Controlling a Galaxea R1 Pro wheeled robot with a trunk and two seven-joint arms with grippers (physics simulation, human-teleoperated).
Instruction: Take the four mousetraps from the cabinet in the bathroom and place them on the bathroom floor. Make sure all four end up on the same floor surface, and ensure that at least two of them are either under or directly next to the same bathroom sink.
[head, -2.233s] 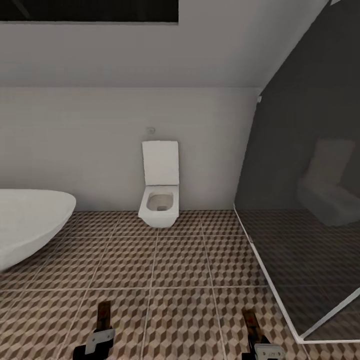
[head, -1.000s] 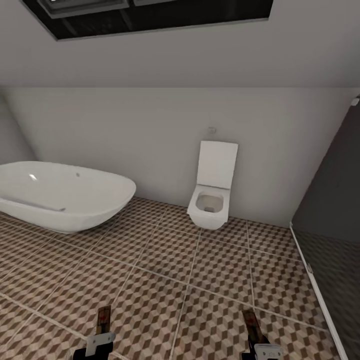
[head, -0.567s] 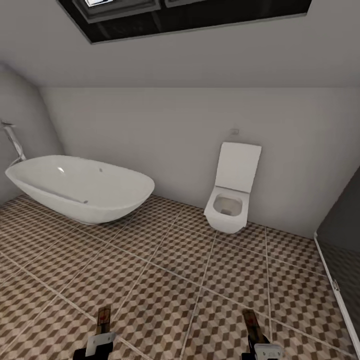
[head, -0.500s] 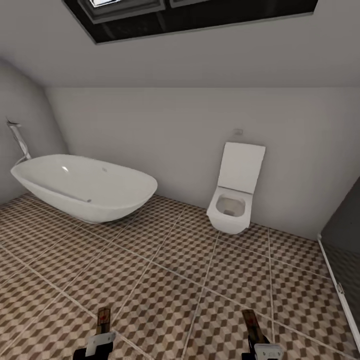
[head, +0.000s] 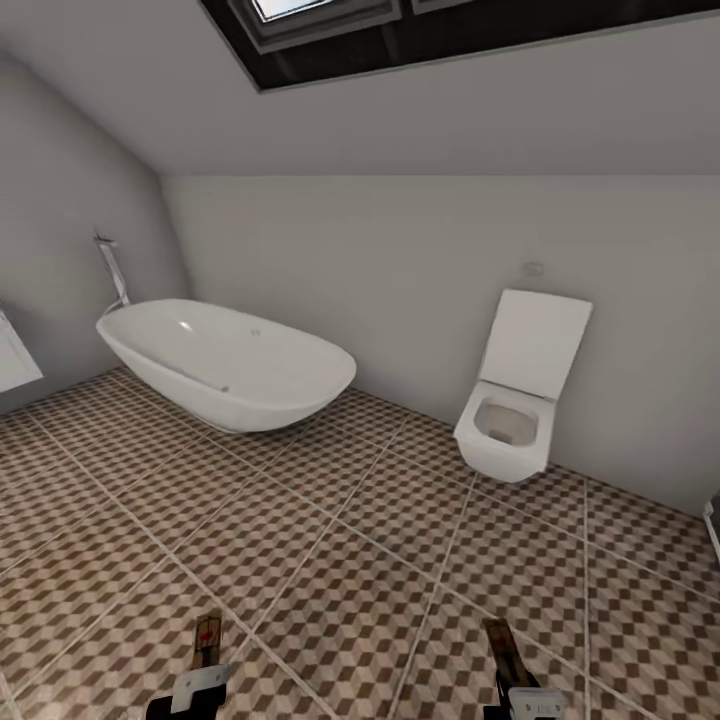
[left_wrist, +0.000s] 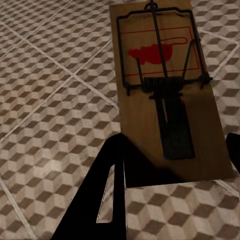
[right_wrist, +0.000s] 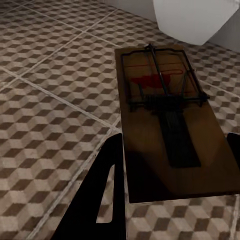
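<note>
carrying one mousetrap (left_wrist: 165, 95) clamped lengthwise in the left gripper (head: 205, 660), another (right_wrist: 167, 125) in the right gripper (head: 508, 665), above bathroom floor (head: 330, 560), sink partly visible.

We see open cube-patterned tiled bathroom floor (head: 330, 560) ahead; the white oval bathtub (head: 230, 365) and white square toilet (head: 515, 420) block its far edge.

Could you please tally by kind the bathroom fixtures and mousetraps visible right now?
Mousetraps: 2, one in the left gripper, one in the right gripper
Bathtub: 1
Toilet: 1
Sink: 1, partly visible
Total: 5
</note>
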